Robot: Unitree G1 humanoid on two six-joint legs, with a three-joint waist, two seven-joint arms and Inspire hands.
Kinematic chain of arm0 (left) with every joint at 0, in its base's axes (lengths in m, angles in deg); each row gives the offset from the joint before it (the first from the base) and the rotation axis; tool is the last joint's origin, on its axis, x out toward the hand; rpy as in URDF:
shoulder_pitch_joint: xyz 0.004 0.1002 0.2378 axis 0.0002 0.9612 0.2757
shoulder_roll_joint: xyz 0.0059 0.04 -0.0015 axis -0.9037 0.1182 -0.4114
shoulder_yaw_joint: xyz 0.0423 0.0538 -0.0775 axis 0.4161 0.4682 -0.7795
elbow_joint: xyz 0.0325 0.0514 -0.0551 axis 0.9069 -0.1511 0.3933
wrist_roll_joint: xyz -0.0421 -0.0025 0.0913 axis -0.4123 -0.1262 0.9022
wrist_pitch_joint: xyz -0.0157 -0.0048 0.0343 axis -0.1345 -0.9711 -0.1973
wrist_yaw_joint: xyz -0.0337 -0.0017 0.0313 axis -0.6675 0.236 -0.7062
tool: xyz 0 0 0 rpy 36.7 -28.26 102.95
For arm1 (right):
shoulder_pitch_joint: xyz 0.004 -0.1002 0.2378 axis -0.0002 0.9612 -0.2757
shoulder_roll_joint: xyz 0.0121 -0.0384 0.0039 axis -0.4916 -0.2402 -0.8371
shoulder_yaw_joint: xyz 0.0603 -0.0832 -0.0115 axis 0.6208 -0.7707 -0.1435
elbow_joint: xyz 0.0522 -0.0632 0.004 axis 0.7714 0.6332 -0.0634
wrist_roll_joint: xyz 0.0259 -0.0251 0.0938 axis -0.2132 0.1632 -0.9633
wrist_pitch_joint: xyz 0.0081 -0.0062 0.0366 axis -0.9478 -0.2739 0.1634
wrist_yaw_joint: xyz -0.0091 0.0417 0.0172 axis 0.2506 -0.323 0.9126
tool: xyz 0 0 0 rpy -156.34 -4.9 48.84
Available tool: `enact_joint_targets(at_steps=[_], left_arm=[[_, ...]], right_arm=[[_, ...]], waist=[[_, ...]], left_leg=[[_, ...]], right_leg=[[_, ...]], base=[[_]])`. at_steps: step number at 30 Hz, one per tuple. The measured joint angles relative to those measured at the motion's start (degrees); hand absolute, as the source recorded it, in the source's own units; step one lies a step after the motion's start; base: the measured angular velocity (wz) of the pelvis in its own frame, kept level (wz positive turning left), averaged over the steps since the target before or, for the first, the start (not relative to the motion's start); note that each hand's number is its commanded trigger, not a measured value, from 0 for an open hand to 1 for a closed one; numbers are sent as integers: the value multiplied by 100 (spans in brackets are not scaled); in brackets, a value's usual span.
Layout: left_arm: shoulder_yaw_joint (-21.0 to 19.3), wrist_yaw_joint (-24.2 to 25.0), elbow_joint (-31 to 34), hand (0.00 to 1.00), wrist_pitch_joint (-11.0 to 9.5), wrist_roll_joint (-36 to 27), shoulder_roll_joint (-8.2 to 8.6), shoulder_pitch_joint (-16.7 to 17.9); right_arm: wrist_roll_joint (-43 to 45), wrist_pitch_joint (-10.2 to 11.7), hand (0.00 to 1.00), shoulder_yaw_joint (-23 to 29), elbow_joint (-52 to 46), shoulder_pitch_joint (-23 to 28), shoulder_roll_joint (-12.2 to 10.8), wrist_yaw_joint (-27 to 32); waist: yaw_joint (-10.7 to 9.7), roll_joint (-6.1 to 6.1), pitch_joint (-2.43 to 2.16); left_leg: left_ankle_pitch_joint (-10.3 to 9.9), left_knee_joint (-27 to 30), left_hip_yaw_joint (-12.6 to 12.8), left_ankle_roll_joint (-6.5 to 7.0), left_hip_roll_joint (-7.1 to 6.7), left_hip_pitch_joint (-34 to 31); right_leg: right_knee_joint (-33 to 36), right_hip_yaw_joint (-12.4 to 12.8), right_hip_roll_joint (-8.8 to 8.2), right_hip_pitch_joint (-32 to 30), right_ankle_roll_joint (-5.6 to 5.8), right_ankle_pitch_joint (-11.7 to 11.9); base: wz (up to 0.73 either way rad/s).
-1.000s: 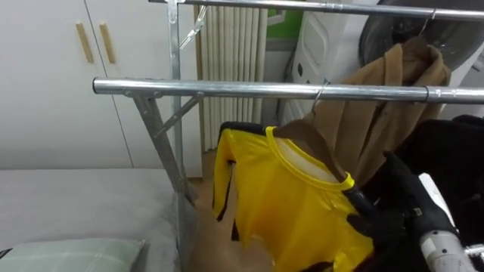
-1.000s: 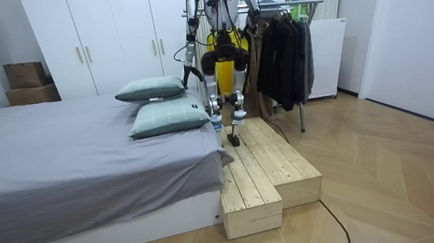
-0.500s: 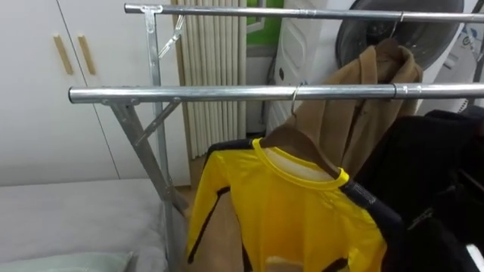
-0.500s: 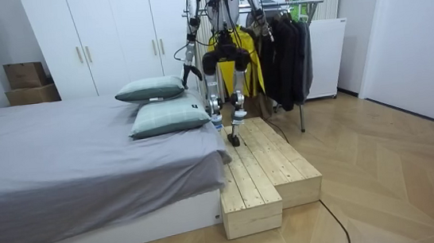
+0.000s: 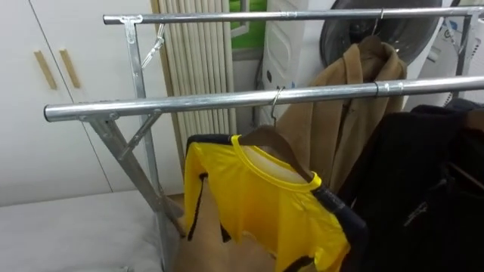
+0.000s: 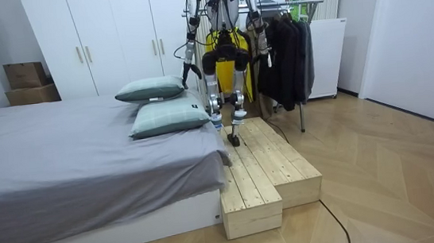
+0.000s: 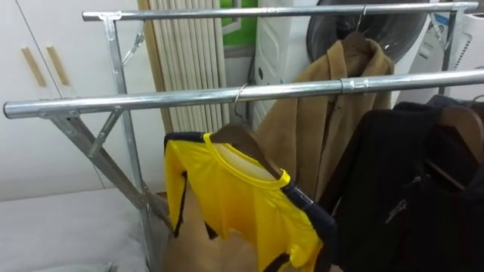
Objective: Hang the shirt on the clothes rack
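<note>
A yellow shirt (image 5: pixel 265 204) with black trim hangs on a brown wooden hanger (image 5: pixel 274 140), whose hook sits over the near steel rail (image 5: pixel 189 103) of the clothes rack. Nothing holds the shirt. In the room view I stand on a wooden platform (image 6: pixel 262 173) beside the bed, facing the rack, with the yellow shirt (image 6: pixel 209 61) just beyond my legs. My left hand (image 6: pixel 185 77) hangs low at the room view's left. My right hand (image 6: pixel 263 51) is down beside the dark clothes.
A tan coat (image 5: pixel 340 113) hangs from the far rail (image 5: pixel 265 15). Black garments (image 5: pixel 423 189) crowd the near rail's right end. The rack's slanted brace (image 5: pixel 128 162) stands left of the shirt, with the grey bed (image 5: pixel 68 234) below and white wardrobe doors (image 5: pixel 45 75) behind.
My right hand, which was at the shirt's right shoulder a second ago, has dropped out of the eye view. The shirt now hangs free. The head camera has shifted.
</note>
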Motion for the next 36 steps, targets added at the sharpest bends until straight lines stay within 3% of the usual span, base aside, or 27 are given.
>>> enact_joint_targets(at_steps=[5, 13, 19, 28, 36], left_arm=[[65, -27, -1, 0, -28, -22, 33, -9], [57, 46, -140, 0, -25, -189, 194, -54], [41, 273, -163, 0, 99, -196, 194, -59], [68, 544, -158, 0, 261, -241, 186, -98], [72, 634, -160, 0, 408, -250, 144, -55]], right_arm=[[-59, 71, 0, -12, 450, 69, -162, -343], [-249, 67, 0, 2, 753, 19, -202, -476], [-252, -86, 0, 21, 863, -60, -176, -474], [-273, -167, 0, 46, 912, -87, -175, -391], [-403, -338, 0, -123, 973, -107, -141, -348]], waist=[[-28, 18, 4], [-13, 76, 10], [-6, 111, -8], [-10, 166, 6], [11, 182, 11]], left_leg=[[0, 1, -61, 0, -11, -33], [-1, 15, -132, 2, -19, -96], [-1, 15, -157, 1, -14, -87], [-2, 10, -375, 1, -8, -21], [-17, 47, -496, -24, 0, -68]], right_leg=[[1, -7, 0, -26, -11, -11], [0, -25, -5, -74, 31, -56], [-19, -35, -6, -53, -15, -29], [-88, -199, -44, 48, 0, -86], [-78, -396, -58, 53, -52, -157]], base=[[3], [2], [0], [10], [12]])
